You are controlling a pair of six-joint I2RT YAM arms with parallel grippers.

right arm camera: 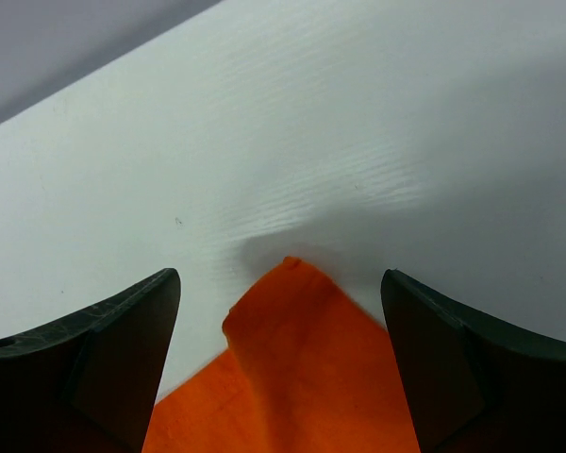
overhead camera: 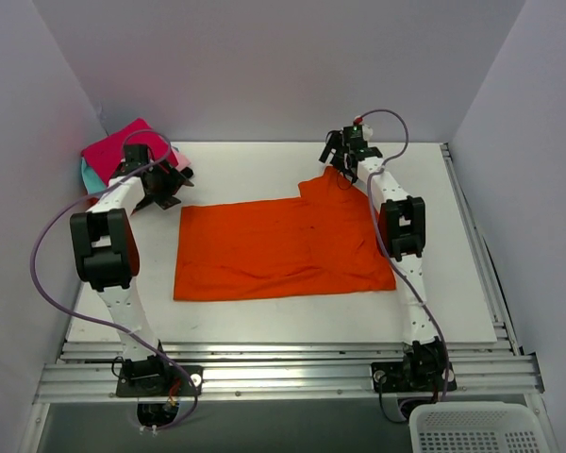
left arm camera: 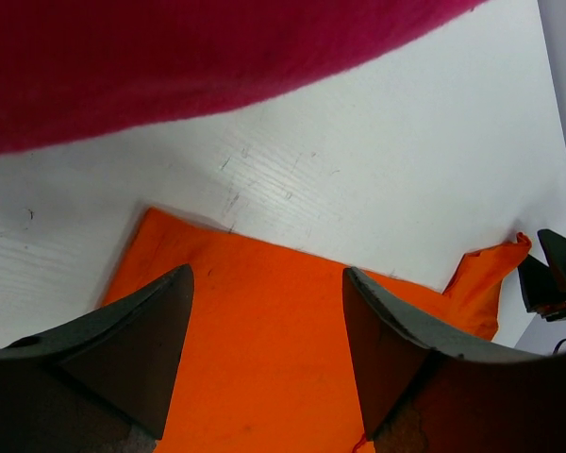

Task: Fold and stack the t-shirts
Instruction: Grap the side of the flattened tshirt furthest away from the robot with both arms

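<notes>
Orange shirt (overhead camera: 283, 250) spread flat, left gripper (left arm camera: 266, 283) and right gripper (right arm camera: 278, 283) poised wide-jawed over its far corners, seemingly ready to fold.

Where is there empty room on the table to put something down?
The table is bare along the far side, between the folded pile and the right pincer; along the near edge, in front of the orange t-shirt; and right of the right arm. The far-left corner is crowded: pile and left pincer.
</notes>
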